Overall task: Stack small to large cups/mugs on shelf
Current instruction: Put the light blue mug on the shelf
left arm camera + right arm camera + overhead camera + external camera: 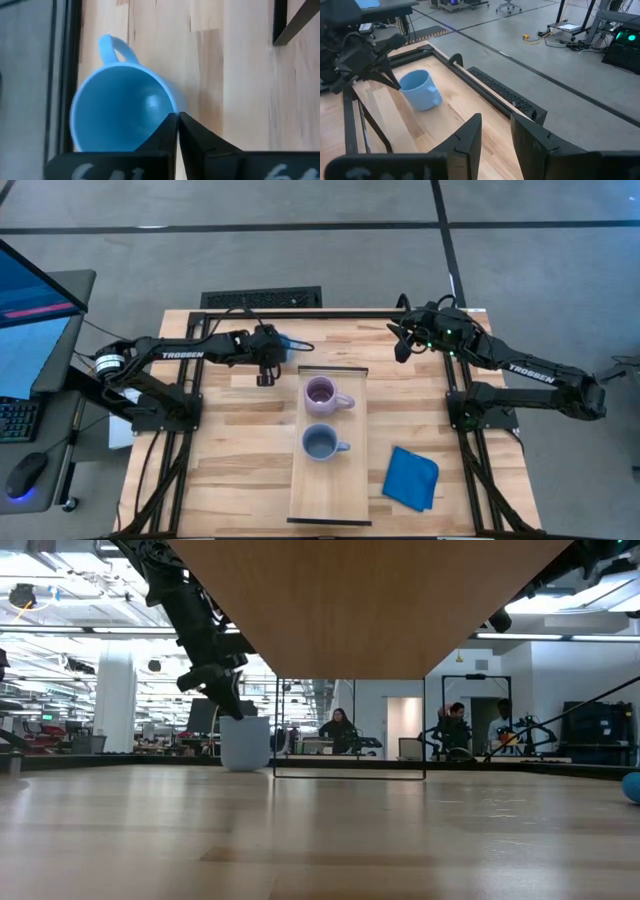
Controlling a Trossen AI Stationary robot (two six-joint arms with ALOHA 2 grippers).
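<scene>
Left tool [177, 122] clamped on rim of bright blue mug [117, 117], tilted near surface's far edge. Purple mug [323, 395] and grey-blue mug [321, 444] upright on shelf [330, 505]. Right tool [495, 130] narrowly parted, raised at far right.

A grey floor [330, 255] crossed by dark lines surrounds the planked table [230, 440], with a monitor [30, 290], keyboard [15, 420] and mouse [25, 473] off its left edge, while beyond its far edge stretches a bright open hall with ceiling lights [60, 595], a white pillar [115, 700] and people [340, 730] at desks.
</scene>
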